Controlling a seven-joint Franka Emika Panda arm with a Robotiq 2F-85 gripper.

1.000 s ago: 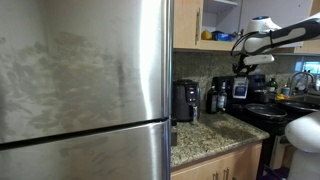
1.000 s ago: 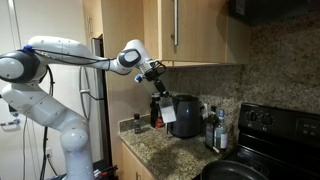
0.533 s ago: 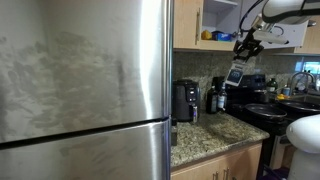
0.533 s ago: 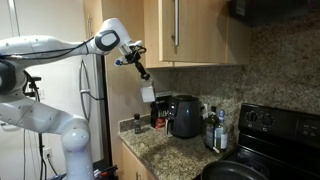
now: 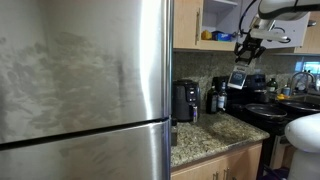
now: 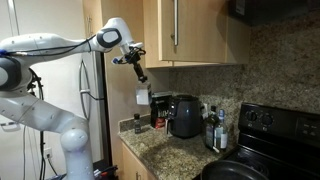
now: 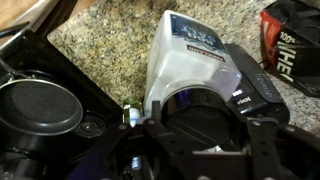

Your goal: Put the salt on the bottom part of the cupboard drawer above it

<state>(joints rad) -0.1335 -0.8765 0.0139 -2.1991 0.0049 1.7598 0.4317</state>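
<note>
Exterior view shows a big stainless-steel fridge filling the left half. Right of it, up high, is the light-brown wooden wall cupboard, seen in both exterior views. One door is open on a white interior. The white robot arm reaches across toward the cupboard from the side. In an exterior view it comes in from the top right corner.

Below the cupboard runs the speckled granite counter, with a black stove at its end. On the counter against the wall stand a black air fryer and some dark bottles. The wrist view also catches a black bag with red print lying on the granite.

The black end effector points down and is clamped on the small boxy salt container, white with a dark blue patch. In the wrist view the fingers sit on either side of the container.

The salt hangs in the air under the end effector, above the counter and touching no surface. It is below the cupboard's bottom edge and outside the cupboard.

A small yellow object sits on the lowest white shelf inside the cupboard.
</note>
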